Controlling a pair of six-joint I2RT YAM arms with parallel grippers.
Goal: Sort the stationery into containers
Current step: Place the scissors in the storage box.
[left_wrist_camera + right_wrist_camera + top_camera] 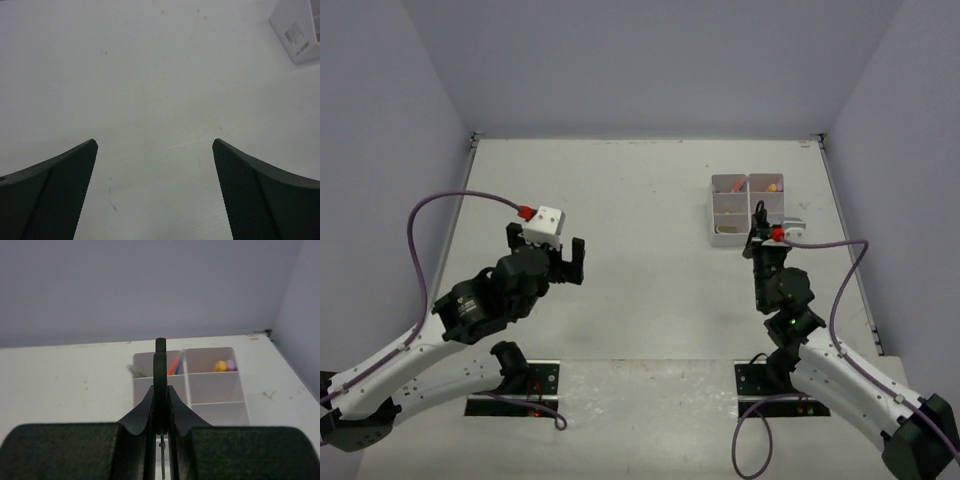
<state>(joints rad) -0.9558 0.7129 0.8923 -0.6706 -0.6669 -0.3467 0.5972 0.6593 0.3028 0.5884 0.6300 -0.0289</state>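
One white organiser box [716, 210] sits on the worktop [620, 200] toward the far right, split into six compartments, two across and three deep. Its far-left compartment holds two thin pens [175, 364] leaning together, one red and one bluish-grey. The far-right compartment holds two highlighters, one orange-peach [220, 366] and one lilac [231, 364], side by side. The near-left compartment has something tan [725, 232], too small to name. The right gripper [160, 395] has its jaws clamped on one pair of black-handled scissors [160, 357], seen edge-on with the handle upward, over the near end of the box and roughly in line with its middle divider. The left gripper [155, 145] is well apart from the box, over bare worktop, its jaws spread wide with nothing between them.
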